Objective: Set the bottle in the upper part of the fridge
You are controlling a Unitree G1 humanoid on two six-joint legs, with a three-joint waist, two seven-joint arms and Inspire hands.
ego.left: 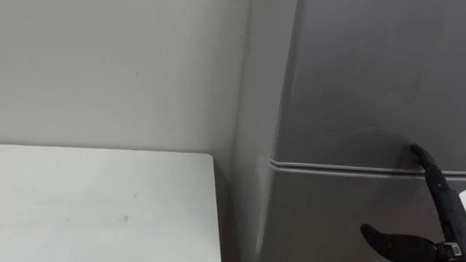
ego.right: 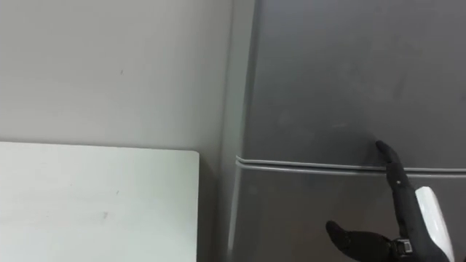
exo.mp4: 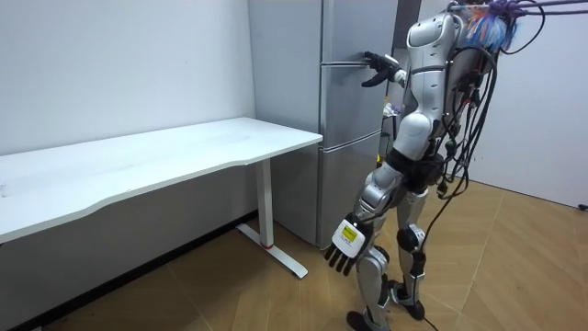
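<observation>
Pointing upward with straight fingers (ego.left: 429,169) and the thumb spread out to the side, the robot's right hand (ego.left: 450,231) is open and holds nothing, its longest fingertip at the pale seam (ego.left: 342,169) that divides the top two doors of the grey fridge (exo.mp4: 354,138). Above the seam the upper door (ego.left: 378,73) stands shut; below it the middle door (ego.left: 328,218), behind the thumb, is shut as well. In the room view the robot stands upright on the wooden floor (exo.mp4: 524,267), close in front of the fridge and facing it, right arm raised to chest height. Its left hand (exo.mp4: 344,246) hangs beside the thigh, fingers loose and empty. Just beside the fridge, on the robot's left, a white desk (ego.left: 102,204) runs along the pale wall (ego.left: 124,65), its near corner close to the fridge's side.
</observation>
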